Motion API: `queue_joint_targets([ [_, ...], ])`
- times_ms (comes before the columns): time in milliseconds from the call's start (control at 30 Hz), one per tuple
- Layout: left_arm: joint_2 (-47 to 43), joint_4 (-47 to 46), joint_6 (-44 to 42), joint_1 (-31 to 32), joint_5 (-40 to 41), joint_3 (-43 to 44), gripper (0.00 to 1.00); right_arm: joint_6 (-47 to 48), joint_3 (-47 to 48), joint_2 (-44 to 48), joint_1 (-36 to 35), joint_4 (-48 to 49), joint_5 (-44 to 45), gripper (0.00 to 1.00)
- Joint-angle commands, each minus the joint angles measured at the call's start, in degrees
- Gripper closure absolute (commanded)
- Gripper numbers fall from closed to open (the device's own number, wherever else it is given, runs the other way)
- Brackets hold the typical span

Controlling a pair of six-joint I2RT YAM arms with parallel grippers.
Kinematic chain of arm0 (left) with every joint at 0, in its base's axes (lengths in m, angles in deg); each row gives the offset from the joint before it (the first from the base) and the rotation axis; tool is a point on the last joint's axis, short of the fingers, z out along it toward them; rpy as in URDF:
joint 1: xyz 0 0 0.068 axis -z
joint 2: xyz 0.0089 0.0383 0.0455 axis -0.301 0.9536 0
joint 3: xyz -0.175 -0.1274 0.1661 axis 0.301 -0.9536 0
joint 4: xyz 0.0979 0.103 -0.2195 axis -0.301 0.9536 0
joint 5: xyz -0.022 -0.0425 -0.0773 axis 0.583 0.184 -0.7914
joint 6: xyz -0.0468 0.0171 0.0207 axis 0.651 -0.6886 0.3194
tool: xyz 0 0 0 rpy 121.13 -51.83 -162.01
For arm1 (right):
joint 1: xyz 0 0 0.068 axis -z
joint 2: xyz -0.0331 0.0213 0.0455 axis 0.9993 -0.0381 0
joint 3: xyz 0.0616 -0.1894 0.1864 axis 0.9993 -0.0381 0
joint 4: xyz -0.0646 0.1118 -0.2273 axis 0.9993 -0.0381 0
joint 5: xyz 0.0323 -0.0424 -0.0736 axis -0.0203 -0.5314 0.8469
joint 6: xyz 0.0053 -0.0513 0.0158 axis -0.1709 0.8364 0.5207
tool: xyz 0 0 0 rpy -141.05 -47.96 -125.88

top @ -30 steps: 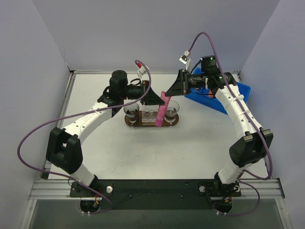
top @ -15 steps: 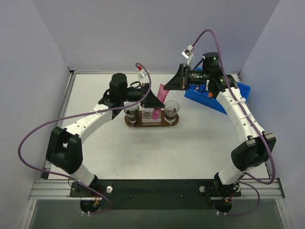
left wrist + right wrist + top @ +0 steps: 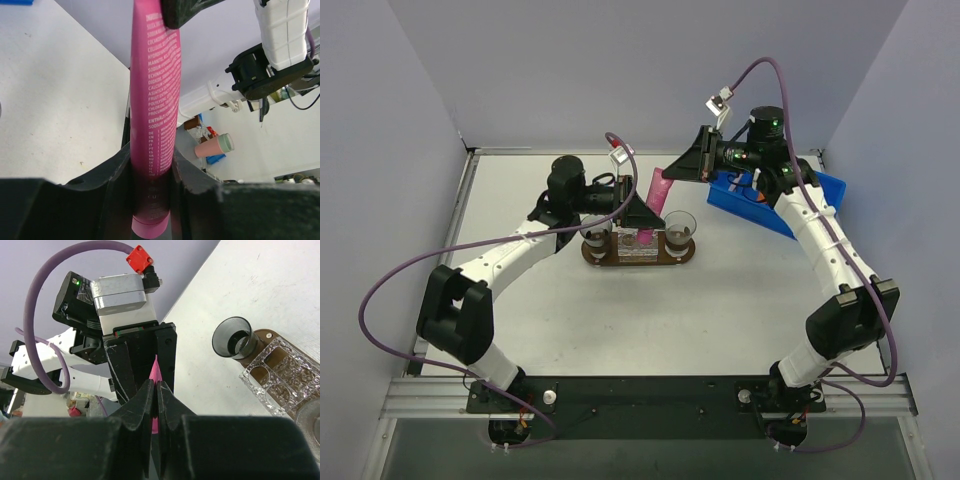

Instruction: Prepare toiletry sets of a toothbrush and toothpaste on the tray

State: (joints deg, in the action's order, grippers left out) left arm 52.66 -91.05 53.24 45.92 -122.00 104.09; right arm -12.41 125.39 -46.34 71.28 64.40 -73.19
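Note:
The magenta toothpaste tube [image 3: 657, 188] is held in the air over the dark-brown tray [image 3: 620, 261], between both grippers. My left gripper [image 3: 642, 212] is shut around the tube's lower part [image 3: 155, 100], and the cap end sticks out below the fingers [image 3: 120, 170]. My right gripper [image 3: 682, 166] is shut on the tube's flat crimped end [image 3: 155, 371]. One of its fingertips [image 3: 185, 10] shows at the top of the left wrist view. Something orange shows in the blue bin.
On the tray stand two dark cups [image 3: 596, 231] [image 3: 680, 226] with a clear plastic holder [image 3: 638, 246] between them. The holder [image 3: 280, 370] and one cup [image 3: 235, 340] also show in the right wrist view. A blue bin [image 3: 800, 205] sits at the back right, under the right arm.
My right gripper has lifted and moved back, raising the tube's flat end. The tube's lower end has stayed in the air over the tray. My left gripper has stayed nearly in place around the tube.

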Motion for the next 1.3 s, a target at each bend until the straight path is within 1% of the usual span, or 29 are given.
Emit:
queue_joint_targets([
  [0, -0.5, -3.8, 0.7, -0.1, -1.9, 0.3, 0.73, 1.7, 0.6, 3.2, 0.3, 2.1, -0.6, 1.00],
  [67, -0.5, -3.8, 0.6, -0.1, -1.9, 0.4, 0.72, 2.1, 0.7, 3.4, 0.4, 1.7, -0.4, 1.00],
  [100, -0.5, -3.8, 0.5, -0.1, -2.0, 0.6, 0.68, 2.4, 0.8, 3.4, 0.3, 1.5, -0.1, 1.00],
  [167, -0.5, -1.7, -0.7, -0.4, -1.7, 1.3, 0.56, 3.3, 1.1, 3.6, 0.0, 0.3, 0.8, 1.00],
  [200, -0.6, -0.5, -1.5, -0.6, -1.4, 1.6, 0.47, 5.3, 1.8, 3.7, -0.2, -0.7, 1.4, 1.00],
  [267, -1.3, 3.5, -4.7, -1.4, 0.4, 1.6, 0.39, 7.6, 2.3, 4.2, -0.5, -3.7, 3.6, 1.00],
  [300, -1.7, 5.5, -6.1, -2.7, 1.5, 1.6, 0.28, 8.4, 2.3, 4.3, -0.9, -4.5, 4.4, 1.00],
  [333, -2.8, 9.8, -10.0, -3.4, 3.5, 1.6, 0.28, 9.9, 2.1, 4.6, -1.0, -5.6, 5.4, 1.00],
  [400, -4.0, 14.1, -13.8, -5.6, 5.3, 1.7, 0.27, 11.4, 1.8, 5.4, -1.8, -6.9, 9.2, 1.00],
  [467, -6.1, 19.3, -18.9, -7.1, 7.6, 1.6, 0.27, 15.5, 2.0, 6.1, -3.1, -10.0, 12.5, 1.00],
  [500, -7.5, 21.4, -20.7, -8.4, 8.4, 1.6, 0.27, 17.0, 2.1, 6.2, -4.9, -11.0, 16.5, 1.00],
  [533, -8.1, 26.1, -24.1, -8.8, 10.3, 1.7, 0.26, 19.6, 2.2, 6.2, -5.9, -12.6, 18.4, 1.00],
  [600, -10.6, 28.3, -26.6, -9.7, 12.5, 1.0, 0.26, 21.8, 1.8, 6.1, -8.0, -13.1, 24.0, 1.00],
  [700, -14.0, 29.3, -26.6, -11.0, 17.3, -0.9, 0.26, 24.9, 0.5, 5.9, -11.4, -12.4, 29.0, 1.00],
  [767, -15.7, 29.6, -26.6, -11.4, 22.6, -2.0, 0.27, 26.2, -1.0, 5.7, -13.0, -10.3, 32.7, 1.00],
  [800, -17.2, 30.2, -26.5, -11.5, 27.1, -2.1, 0.26, 26.3, -1.6, 5.7, -13.3, -8.1, 33.9, 1.00],
  [867, -18.3, 31.0, -26.2, -12.0, 30.5, -2.2, 0.26, 27.3, -4.3, 6.1, -14.4, -5.5, 36.8, 1.00],
  [900, -18.9, 32.2, -25.9, -12.2, 33.2, -2.1, 0.26, 27.8, -5.4, 6.4, -14.9, -2.5, 37.7, 1.00],
  [1000, -19.1, 34.6, -25.9, -12.6, 35.8, -1.5, 0.26, 29.9, -9.3, 7.1, -16.7, 2.8, 42.0, 1.00],
  [1067, -18.9, 35.4, -26.0, -12.8, 35.9, -1.0, 0.26, 31.0, -11.1, 7.5, -17.6, 4.9, 44.9, 1.00],
  [1100, -18.9, 35.8, -25.9, -12.8, 35.9, -1.0, 0.26, 31.4, -12.4, 7.4, -17.7, 7.4, 45.7, 1.00],
  [1267, -18.6, 36.1, -24.9, -12.7, 36.3, -0.8, 0.26, 31.4, -13.8, 7.3, -18.0, 10.8, 47.1, 1.00],
])
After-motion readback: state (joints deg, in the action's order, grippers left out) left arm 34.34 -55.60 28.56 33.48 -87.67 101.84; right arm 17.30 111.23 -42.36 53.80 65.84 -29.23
